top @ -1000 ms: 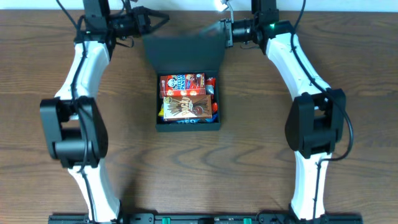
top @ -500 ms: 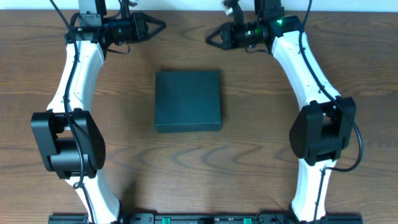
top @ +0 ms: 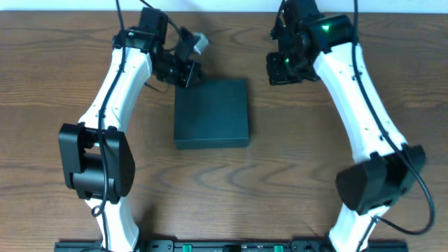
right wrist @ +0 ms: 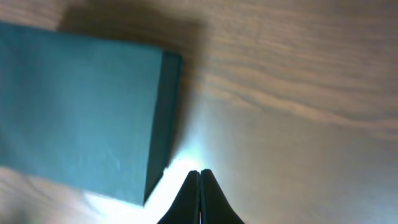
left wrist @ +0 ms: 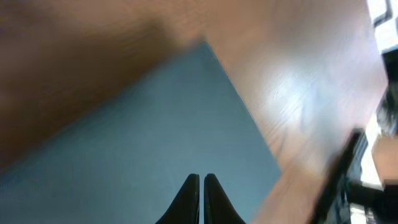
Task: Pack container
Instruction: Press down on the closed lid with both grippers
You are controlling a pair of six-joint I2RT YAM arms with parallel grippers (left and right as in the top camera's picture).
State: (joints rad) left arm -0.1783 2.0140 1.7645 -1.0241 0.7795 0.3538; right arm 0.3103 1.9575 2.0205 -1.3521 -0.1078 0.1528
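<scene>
The container [top: 211, 112] is a dark-teal box lying in the middle of the table with its lid down flat, so its contents are hidden. My left gripper [top: 190, 74] is shut and empty over the box's back left corner. In the left wrist view its tips [left wrist: 201, 178] hang above the teal lid [left wrist: 124, 143]. My right gripper [top: 278, 70] is shut and empty, off to the right of the box's back right corner. In the right wrist view its tips [right wrist: 199, 173] point at bare wood beside the box's edge [right wrist: 81, 106].
The wooden table [top: 294, 175] surrounds the box on all sides. A black rail [top: 224, 246] runs along the front edge between the two arm bases. Both white arms arch in from the sides.
The lid was open a second ago with packets showing; it now lies shut. Both grippers have since swung from the back edge towards the box's back corners.
</scene>
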